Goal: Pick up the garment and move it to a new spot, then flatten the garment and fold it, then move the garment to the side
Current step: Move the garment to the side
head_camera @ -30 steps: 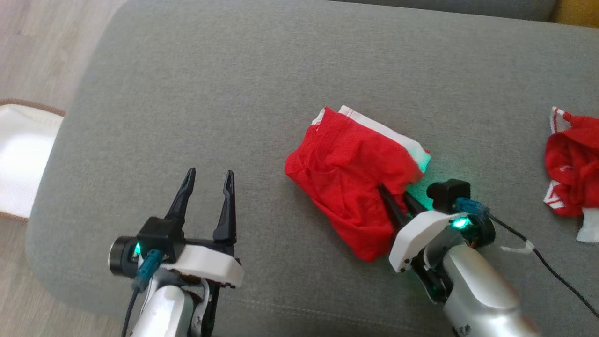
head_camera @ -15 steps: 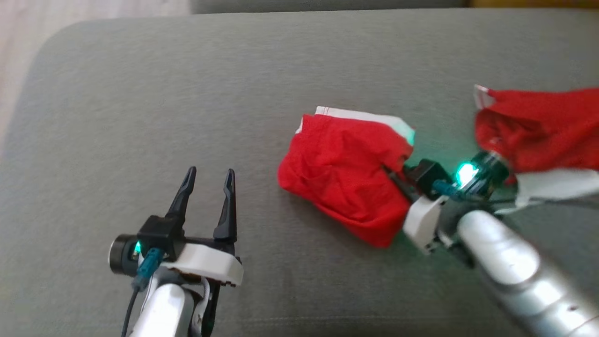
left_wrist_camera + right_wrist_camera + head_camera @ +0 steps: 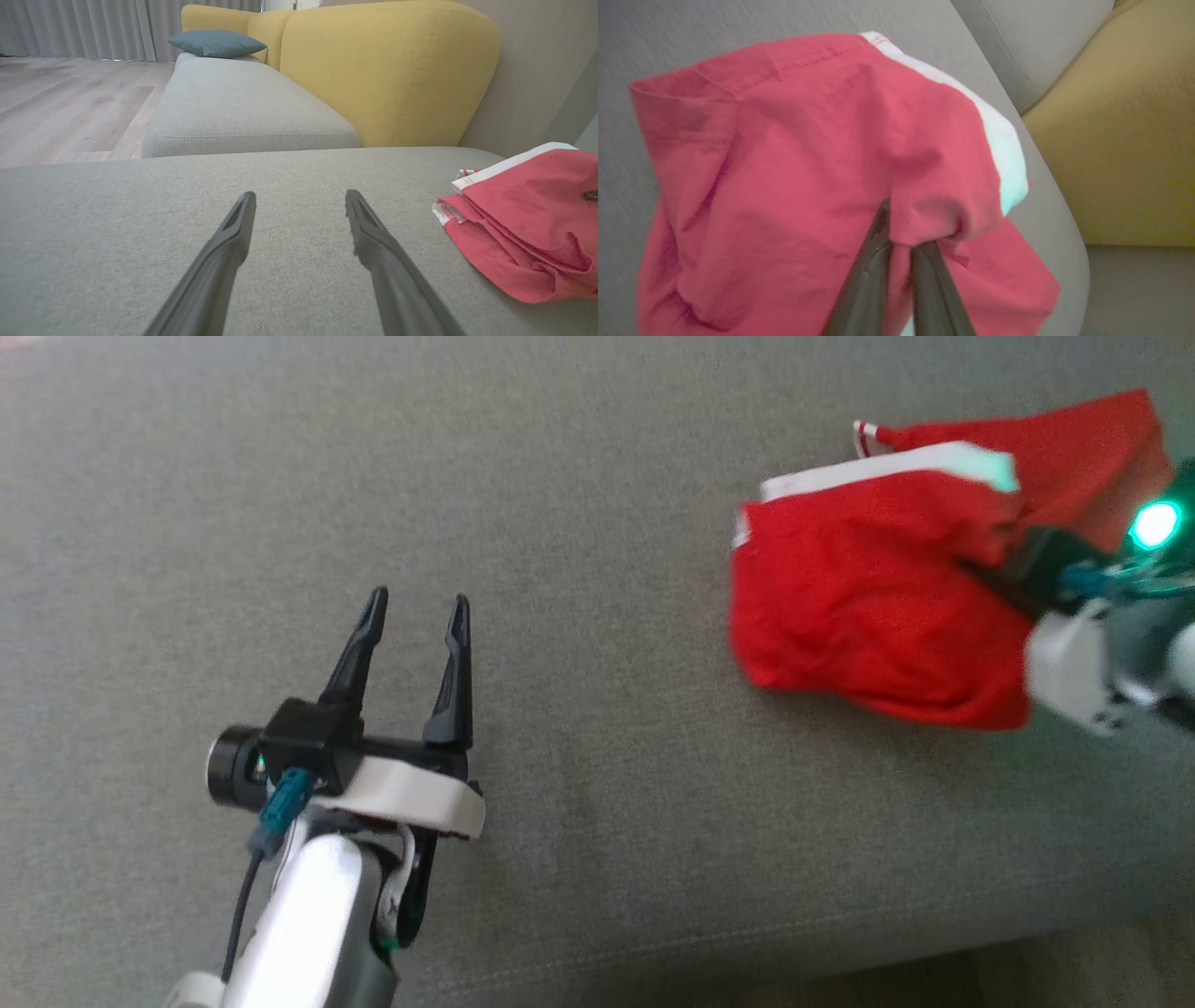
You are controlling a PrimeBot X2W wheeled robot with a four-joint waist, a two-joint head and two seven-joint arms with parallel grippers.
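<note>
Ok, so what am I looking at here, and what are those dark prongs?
A two-armed robot at a grey sofa seat. One picture looks down from its head. The other two come from wrist cameras, each looking along its arm's two dark fingers. The left tool hangs open over bare cushion, holding nothing. The right tool is shut on a folded red garment with a white band. A second red garment lies just behind it.

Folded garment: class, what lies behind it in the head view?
A second red garment peeks out behind the folded garment; its lower part is covered.
</note>
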